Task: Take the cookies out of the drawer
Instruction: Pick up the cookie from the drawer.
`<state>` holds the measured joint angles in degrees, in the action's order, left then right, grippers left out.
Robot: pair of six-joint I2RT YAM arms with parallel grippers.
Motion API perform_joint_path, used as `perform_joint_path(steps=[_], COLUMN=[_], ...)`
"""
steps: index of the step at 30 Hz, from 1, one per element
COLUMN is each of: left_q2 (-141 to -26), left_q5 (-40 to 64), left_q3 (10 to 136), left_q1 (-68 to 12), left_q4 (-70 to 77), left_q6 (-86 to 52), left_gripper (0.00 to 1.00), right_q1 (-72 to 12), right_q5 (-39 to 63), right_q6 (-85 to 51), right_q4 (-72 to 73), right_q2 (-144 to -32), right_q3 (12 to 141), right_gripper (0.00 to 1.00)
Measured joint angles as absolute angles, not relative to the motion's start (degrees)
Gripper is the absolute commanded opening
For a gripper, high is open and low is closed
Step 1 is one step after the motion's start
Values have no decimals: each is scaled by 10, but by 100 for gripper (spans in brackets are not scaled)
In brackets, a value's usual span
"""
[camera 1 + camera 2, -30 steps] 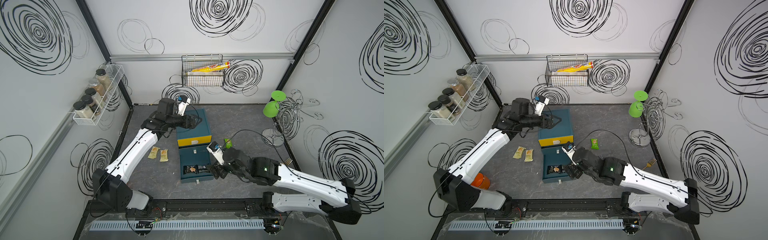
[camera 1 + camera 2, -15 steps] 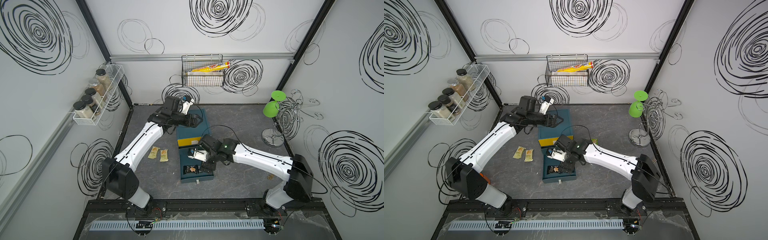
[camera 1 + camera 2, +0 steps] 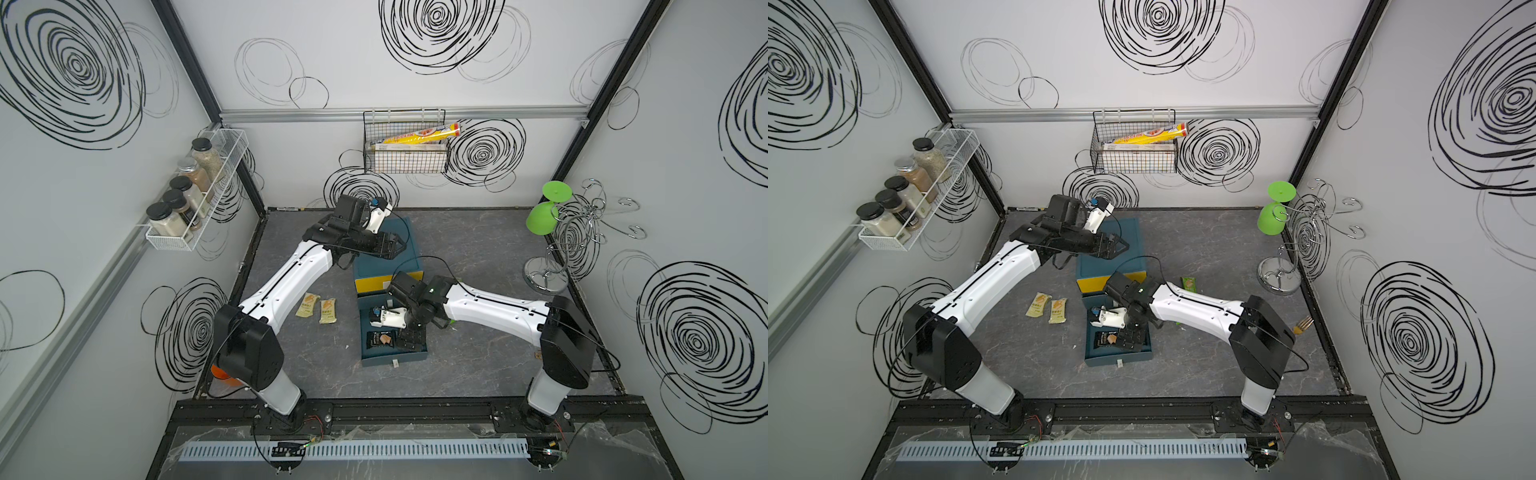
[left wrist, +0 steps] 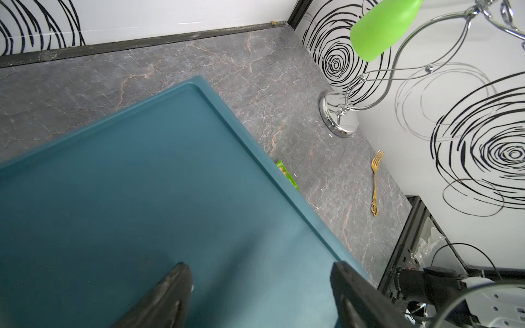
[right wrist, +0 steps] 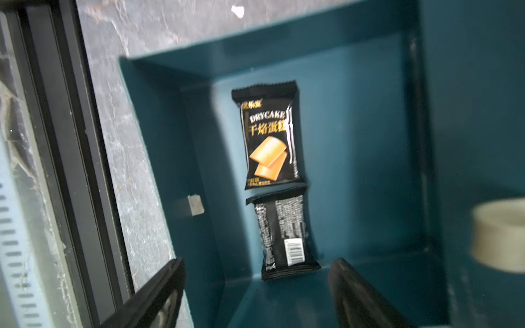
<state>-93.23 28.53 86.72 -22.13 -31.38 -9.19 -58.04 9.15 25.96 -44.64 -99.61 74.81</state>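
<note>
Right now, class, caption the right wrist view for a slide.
Open right gripper over two black cookie packets lying in the teal drawer.

Grey marble-patterned desk (image 3: 478,249) bearing teal drawer cabinet (image 4: 142,184), beige cookie packets (image 3: 308,305) (image 3: 327,311), green cookie packet (image 3: 1188,284), gold fork (image 4: 375,181), chrome stand (image 3: 545,277).

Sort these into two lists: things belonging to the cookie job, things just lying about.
Job: two black wrapped cookie packets, open teal drawer, two beige packets, green packet.
Lying about: gold metal fork, green plastic cup, chrome wire stand, glass spice jars, long yellow box.
</note>
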Motion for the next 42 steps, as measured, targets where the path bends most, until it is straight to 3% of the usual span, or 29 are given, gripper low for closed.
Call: perform_joint_path(steps=[21, 28, 35, 39, 42], left_q2=[-941, -943, -943, -943, -943], left_q5=[318, 328, 330, 330, 330], left_q3=[866, 866, 866, 866, 864], left_q1=[-214, -208, -207, -207, -207], left_q4=[-299, -296, -296, -296, -295], left_q6=[-90, -90, -90, -90, -90], left_gripper=[80, 79, 78, 76, 76], right_q1=[-580, -581, -580, -580, -580], right_q5=[72, 49, 18, -7, -22], right_q6=[269, 277, 279, 277, 276], right_q4=[-446, -444, -432, -420, -404], right_q2=[-1088, -1110, -1111, -1111, -1105], right_q3=[745, 750, 750, 746, 738], right_gripper=[84, 79, 61, 40, 35])
